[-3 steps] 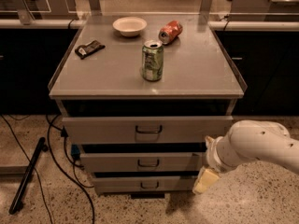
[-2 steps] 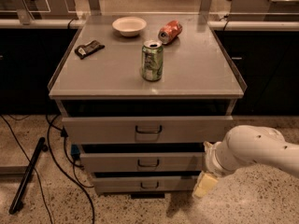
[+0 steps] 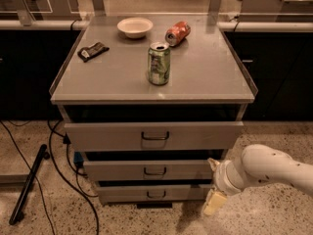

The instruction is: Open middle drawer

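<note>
The middle drawer [image 3: 146, 171] is a shallow grey front with a small dark bar handle [image 3: 154, 171], under the taller top drawer [image 3: 153, 135] and above the slim bottom drawer [image 3: 155, 194]. The top drawer stands out furthest and each lower front sits further back. My gripper [image 3: 214, 182] is on a white arm at the cabinet's lower right, level with the right ends of the middle and bottom drawers and well right of the handle. It is open and holds nothing. One cream fingertip [image 3: 214, 202] hangs low.
On the cabinet top [image 3: 205, 77] stand a green can [image 3: 159, 63], a tipped red can [image 3: 177, 33], a white bowl [image 3: 135, 27] and a dark packet [image 3: 93, 51]. Cables [image 3: 58, 165] and a black bar [image 3: 28, 184] lie on the floor at the left. Dark counters flank the cabinet.
My arm and gripper have sunk a little lower beside the cabinet's right side. The drawers have not moved.
</note>
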Robot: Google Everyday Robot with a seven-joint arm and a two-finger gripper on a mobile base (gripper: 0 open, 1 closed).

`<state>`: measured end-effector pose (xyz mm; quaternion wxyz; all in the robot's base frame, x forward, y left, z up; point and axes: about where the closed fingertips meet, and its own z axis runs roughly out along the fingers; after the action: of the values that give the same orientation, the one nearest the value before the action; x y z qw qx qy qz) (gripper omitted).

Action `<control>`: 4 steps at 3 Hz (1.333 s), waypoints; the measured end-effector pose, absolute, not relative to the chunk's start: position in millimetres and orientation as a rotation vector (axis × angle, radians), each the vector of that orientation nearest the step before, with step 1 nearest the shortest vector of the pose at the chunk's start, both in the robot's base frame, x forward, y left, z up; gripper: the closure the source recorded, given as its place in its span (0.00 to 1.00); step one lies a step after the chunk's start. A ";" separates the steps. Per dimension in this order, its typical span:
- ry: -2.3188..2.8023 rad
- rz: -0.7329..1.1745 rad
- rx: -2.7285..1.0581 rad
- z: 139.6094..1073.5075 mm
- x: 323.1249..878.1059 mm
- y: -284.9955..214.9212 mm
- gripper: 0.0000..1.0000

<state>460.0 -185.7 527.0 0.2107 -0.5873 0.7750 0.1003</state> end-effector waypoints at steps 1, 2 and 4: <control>2.028 0.456 -1.629 506.6 461.6 -174.5 0.00; 1.960 0.508 -1.682 495.3 466.7 -175.8 0.00; 1.891 0.447 -1.723 491.0 470.3 -172.3 0.00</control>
<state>470.3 -172.3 491.0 0.2688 -0.6389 0.7014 0.1659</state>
